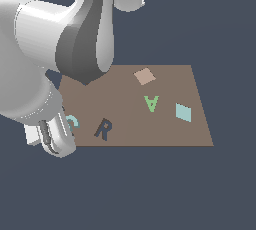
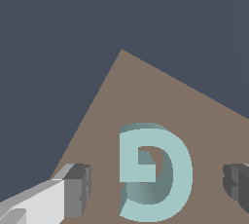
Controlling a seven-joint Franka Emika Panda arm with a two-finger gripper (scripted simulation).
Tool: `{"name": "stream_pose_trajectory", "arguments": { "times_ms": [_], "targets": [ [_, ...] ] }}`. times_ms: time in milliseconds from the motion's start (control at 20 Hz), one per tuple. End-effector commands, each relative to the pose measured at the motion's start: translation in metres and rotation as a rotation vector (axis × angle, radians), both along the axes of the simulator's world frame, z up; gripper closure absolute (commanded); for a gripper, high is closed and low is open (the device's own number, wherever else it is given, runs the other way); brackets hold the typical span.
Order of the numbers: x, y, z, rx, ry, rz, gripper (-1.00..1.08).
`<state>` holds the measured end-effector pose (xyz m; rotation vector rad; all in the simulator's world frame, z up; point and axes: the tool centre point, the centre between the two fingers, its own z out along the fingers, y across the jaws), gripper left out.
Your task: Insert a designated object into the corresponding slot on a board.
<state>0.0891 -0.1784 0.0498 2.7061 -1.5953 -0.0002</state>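
The designated object, a light teal G block [image 2: 181, 169], lies flat on the brown board [image 2: 146, 91] near one of its corners. In the wrist view my gripper [image 2: 158, 187] is open and straddles it. One finger [image 2: 78, 189] and the other finger [image 2: 238, 185] each stand well clear of the letter's sides. In the exterior view only a sliver of the G [image 1: 73, 121] shows at the board's [image 1: 170, 124] near corner on the exterior view's left, behind my hand. The slot does not show in either view.
The board has an empty R-shaped cutout, and on it lie a green letter A [image 1: 151, 103], a teal diamond tile [image 1: 183, 112] and a pink diamond tile [image 1: 144, 76]. The arm's bulky links [image 1: 80, 39] cover the board's edge on the exterior view's left.
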Motion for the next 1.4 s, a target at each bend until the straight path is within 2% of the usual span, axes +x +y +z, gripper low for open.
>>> {"name": "stream_pose_trajectory", "arguments": {
  "times_ms": [0, 400, 450, 1350],
  "targets": [
    [0.0, 0.0, -0.001, 0.0, 0.0, 0.0, -0.92],
    [0.0, 0.001, -0.02, 0.0, 0.0, 0.001, -0.92],
    [0.0, 0.001, -0.02, 0.0, 0.0, 0.001, 1.08],
    [-0.001, 0.001, -0.017, 0.0, 0.0, 0.003, 1.08]
  ]
}}
